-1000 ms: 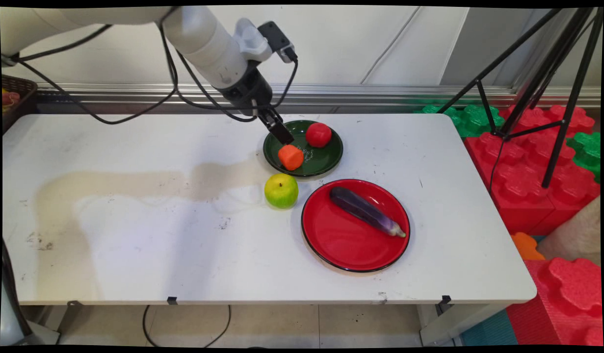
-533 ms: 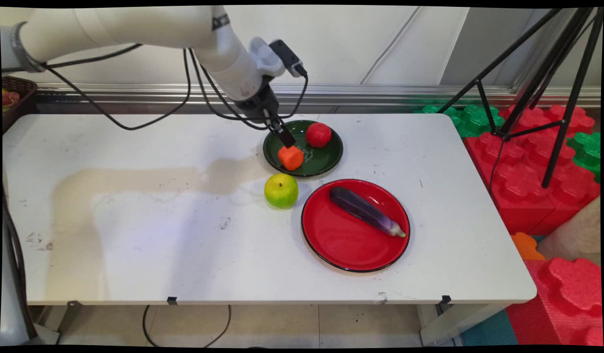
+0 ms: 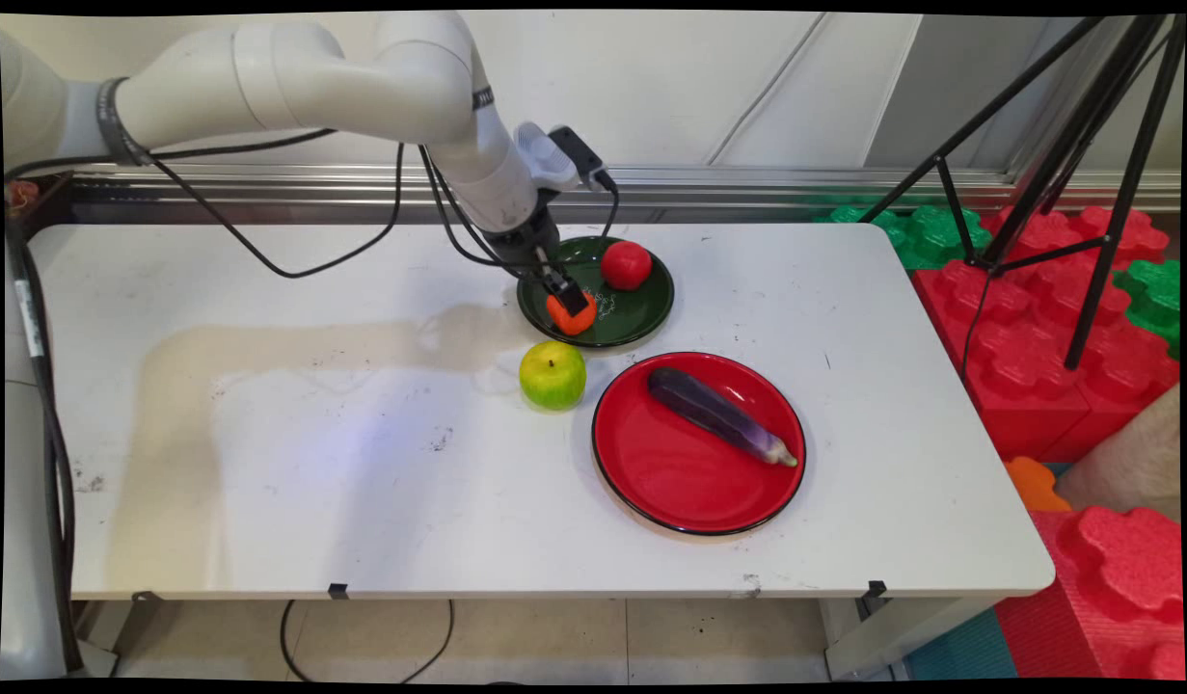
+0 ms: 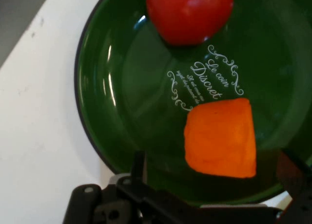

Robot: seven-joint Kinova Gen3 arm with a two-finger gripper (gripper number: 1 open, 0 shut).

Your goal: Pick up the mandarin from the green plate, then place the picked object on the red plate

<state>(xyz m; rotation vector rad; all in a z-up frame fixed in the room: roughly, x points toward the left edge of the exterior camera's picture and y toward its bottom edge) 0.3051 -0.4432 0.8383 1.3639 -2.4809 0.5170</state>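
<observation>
The gripper (image 3: 566, 294) hangs low over the near-left part of the green plate (image 3: 641, 313), right at the orange block (image 3: 574, 318) that lies in it. In the hand view the jaws stand apart on either side of the block (image 4: 220, 137), seemingly not yet touching it, though the fingers are mostly cut off. A red tomato (image 3: 626, 265) sits at the plate's far side. A green apple (image 3: 553, 375) rests on the counter (image 3: 313, 434) beside the plate, near a red plate (image 3: 670, 482) carrying an eggplant (image 3: 720, 415).
</observation>
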